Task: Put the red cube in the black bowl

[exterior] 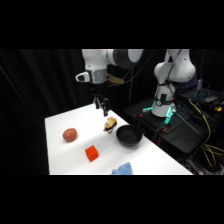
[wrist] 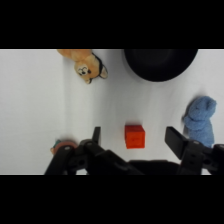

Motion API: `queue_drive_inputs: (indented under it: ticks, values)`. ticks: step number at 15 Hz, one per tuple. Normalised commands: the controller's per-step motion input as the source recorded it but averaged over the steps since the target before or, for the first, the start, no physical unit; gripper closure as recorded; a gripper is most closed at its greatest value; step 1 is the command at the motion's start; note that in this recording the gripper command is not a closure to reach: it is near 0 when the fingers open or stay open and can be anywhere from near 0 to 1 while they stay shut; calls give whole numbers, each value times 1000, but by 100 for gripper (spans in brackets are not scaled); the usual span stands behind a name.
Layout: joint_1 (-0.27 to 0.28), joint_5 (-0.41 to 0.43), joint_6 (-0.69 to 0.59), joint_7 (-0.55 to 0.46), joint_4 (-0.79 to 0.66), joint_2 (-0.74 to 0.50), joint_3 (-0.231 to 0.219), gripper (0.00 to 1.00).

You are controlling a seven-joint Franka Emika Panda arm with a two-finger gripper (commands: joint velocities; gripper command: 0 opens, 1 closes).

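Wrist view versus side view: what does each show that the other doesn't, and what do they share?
Only the wrist view shows the gripper from behind, its two fingers spread wide with the red cube lying between them on the table.

Only the side view shows the arm's base with cables beside the table, and that the gripper hangs well above the table, not touching anything.

Both show the red cube, the black bowl, a tan plush toy, a blue cloth toy and a reddish ball.
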Motion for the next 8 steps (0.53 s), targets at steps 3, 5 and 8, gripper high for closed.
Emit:
queue_drive_inputs:
  ticks: [3,5,8]
  values:
    - [-11,7,3,7,45,33,25,0]
    - [14,24,47,8,191,152,49,0]
    - [30,31,72,-32,388,332,59,0]
